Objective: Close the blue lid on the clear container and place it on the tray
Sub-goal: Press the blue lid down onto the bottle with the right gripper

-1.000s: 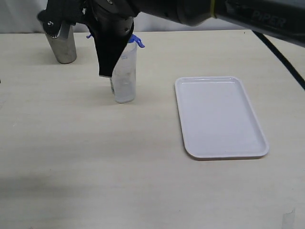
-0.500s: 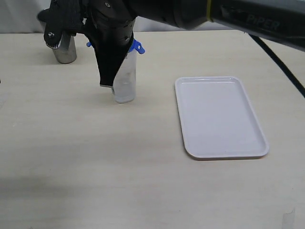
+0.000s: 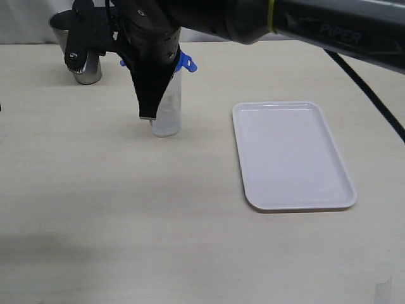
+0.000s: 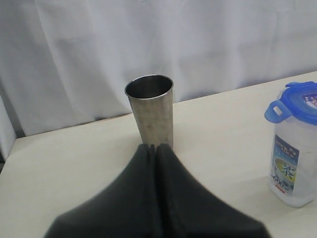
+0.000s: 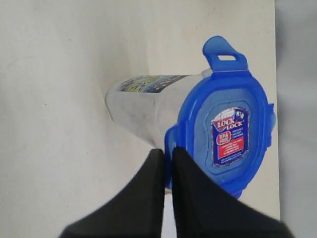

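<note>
Reads "LOCK LOCK" on the red-and-blue sticker [image 5: 230, 134] at the centre of the round blue plastic lid [image 5: 198, 124], seated atop the tall clear plastic container [image 3: 169, 113]. Blue-and-green side label [image 4: 285, 163] too small to read. "PIPER" on the black arm [image 3: 342, 31]. Container upright on the pale table [image 3: 126, 221], left of the flat white rectangular tray [image 3: 291, 158], apart from it, partly hidden behind the arm. Right claw [image 5: 167, 152] pressed together, tips at a lid flap. Left claw [image 4: 154, 147] pressed together on nothing, facing a grey steel cup [image 4: 151, 111].
</note>
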You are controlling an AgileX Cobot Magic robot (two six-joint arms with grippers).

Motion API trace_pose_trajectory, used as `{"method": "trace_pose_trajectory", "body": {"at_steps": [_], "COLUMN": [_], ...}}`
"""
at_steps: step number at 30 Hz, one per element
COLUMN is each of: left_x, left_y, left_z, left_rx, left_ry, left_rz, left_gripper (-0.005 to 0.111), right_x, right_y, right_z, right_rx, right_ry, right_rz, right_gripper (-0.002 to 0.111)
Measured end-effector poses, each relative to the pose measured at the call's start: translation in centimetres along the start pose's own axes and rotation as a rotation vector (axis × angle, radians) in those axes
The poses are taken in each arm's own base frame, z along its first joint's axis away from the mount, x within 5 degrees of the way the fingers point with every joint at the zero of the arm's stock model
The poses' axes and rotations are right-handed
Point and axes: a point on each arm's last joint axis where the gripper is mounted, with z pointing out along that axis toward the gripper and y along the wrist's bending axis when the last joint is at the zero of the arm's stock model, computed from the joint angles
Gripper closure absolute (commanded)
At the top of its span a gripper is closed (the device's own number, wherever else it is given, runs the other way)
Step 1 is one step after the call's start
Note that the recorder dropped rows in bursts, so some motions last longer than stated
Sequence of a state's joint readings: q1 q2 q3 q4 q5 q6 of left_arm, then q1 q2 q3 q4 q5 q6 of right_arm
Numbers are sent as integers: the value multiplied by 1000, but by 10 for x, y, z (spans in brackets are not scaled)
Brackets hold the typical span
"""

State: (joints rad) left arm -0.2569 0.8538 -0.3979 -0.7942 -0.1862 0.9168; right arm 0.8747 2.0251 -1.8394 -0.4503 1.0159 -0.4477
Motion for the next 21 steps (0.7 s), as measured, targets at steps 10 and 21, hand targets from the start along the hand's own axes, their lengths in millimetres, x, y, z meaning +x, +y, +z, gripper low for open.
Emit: {"method": "trace_pose_trajectory", "body": {"at_steps": [10, 21], "left_x": [0, 0], "left_y": [0, 0], "left_z": [0, 0], "left_rx": [0, 0], "left_ry": [0, 0], "left_rz": [0, 0], "left_gripper": [107, 107], "right_x": [0, 1], "right_y": [-2, -1], "right_z": [1, 1], "right_rx": [28, 11], "right_ry": [6, 16], "right_rz": [-18, -41], "right_gripper": [104, 104]}}
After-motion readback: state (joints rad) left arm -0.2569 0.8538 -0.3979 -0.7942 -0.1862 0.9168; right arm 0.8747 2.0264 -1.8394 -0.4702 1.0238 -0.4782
